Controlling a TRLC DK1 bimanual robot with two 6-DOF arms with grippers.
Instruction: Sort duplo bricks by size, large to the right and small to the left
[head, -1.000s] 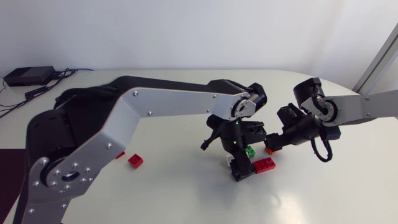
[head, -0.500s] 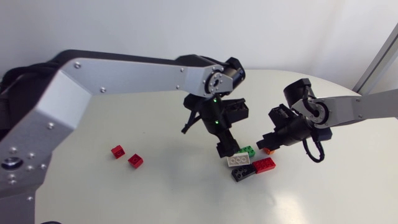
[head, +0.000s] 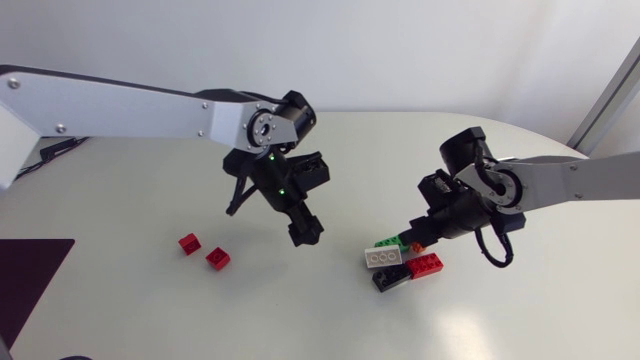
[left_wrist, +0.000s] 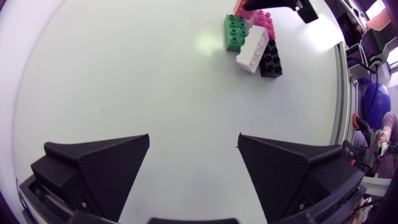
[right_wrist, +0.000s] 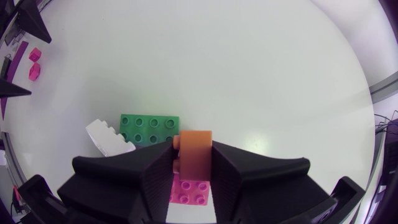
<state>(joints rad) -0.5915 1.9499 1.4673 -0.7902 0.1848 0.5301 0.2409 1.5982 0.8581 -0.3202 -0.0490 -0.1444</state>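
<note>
Two small red bricks (head: 189, 243) well left of brick pile (head: 398, 266), left gripper (left_wrist: 194, 137) wide open, empty, left of pile, right gripper (right_wrist: 193, 148) clamped on orange brick (right_wrist: 196, 159) over pile.

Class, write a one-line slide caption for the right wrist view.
Matte black right gripper shut on a small orange plastic brick, with a large green plastic brick just ahead.

Two small red bricks (head: 189, 243) left of clustered large bricks (head: 387, 258)
</note>
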